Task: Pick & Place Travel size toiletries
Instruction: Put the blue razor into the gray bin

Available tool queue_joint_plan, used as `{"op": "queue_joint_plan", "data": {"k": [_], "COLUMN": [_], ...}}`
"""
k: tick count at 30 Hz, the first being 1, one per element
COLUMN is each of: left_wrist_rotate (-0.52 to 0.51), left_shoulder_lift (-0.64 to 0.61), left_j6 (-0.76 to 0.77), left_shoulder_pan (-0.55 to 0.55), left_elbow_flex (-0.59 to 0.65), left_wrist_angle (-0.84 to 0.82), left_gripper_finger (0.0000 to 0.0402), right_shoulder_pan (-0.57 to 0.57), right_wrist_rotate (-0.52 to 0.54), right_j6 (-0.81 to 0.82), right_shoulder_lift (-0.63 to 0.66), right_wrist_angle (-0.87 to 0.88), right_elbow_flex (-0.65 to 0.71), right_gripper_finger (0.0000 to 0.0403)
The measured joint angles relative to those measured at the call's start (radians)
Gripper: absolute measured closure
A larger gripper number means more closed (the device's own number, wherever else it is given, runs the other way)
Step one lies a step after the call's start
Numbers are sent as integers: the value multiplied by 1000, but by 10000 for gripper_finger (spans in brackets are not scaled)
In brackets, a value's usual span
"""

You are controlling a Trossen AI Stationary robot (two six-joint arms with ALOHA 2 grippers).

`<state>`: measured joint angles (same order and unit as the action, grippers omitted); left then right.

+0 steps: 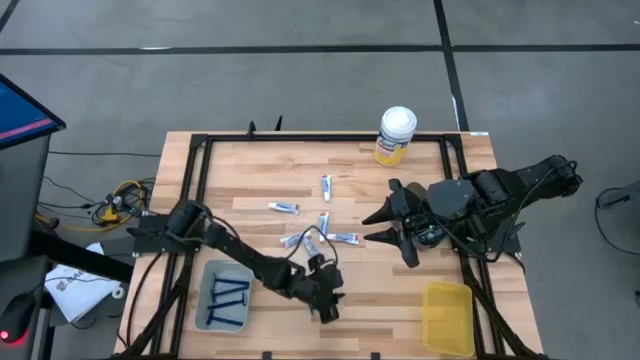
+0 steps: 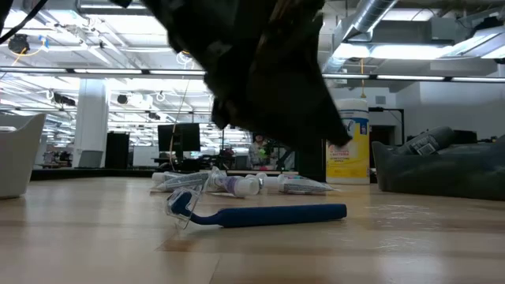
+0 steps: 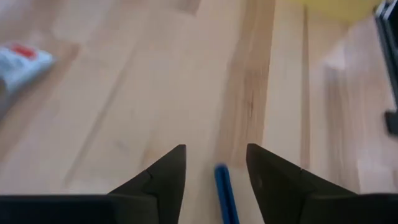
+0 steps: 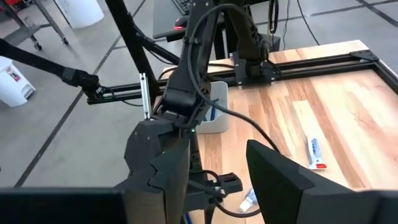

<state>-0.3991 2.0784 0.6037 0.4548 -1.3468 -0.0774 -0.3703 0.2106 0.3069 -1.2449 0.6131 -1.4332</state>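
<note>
A dark-blue razor (image 2: 260,214) lies flat on the wood near the table's near edge. My left gripper (image 1: 327,303) hovers just above it, open. In the left wrist view the razor's handle (image 3: 225,193) shows between the fingers of the left gripper (image 3: 216,149), which stand clear on either side of it. Several white tubes (image 1: 323,225) lie scattered mid-table; they also show as tubes (image 2: 229,184) behind the razor. More razors (image 1: 228,297) lie in the grey tray (image 1: 208,280). My right gripper (image 1: 368,227) waits open at mid-table, right of the tubes, and shows in its own view as the right gripper (image 4: 214,152).
A yellow tray (image 1: 447,318) sits at the near right corner. The yellow canister with a white lid (image 1: 397,133) stands at the far edge. A black frame (image 1: 190,170) borders the table. Bare wood lies between my left gripper and the yellow tray.
</note>
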Motion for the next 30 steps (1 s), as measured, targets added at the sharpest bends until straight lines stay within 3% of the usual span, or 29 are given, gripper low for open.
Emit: {"op": "queue_joint_plan", "data": {"k": [15, 18, 23, 30], "left_wrist_rotate": [-31, -12, 32, 61], "left_shoulder_lift": [115, 116, 113, 97], "left_j6": [14, 48, 84, 89], "left_shoulder_pan": [50, 49, 46, 34], "left_elbow_flex": [-5, -8, -10, -6], "left_wrist_angle": [-9, -77, -175, -181], "left_gripper_finger": [265, 290, 379, 384], "right_shoulder_pan": [-37, -36, -36, -36], "right_wrist_rotate": [0, 0, 0, 0], "right_j6": [5, 14, 16, 19], "right_shoulder_lift": [0, 0, 0, 0], "right_wrist_angle": [9, 9, 9, 8], "right_elbow_flex": [0, 0, 0, 0], "right_gripper_finger": [254, 256, 262, 266]}}
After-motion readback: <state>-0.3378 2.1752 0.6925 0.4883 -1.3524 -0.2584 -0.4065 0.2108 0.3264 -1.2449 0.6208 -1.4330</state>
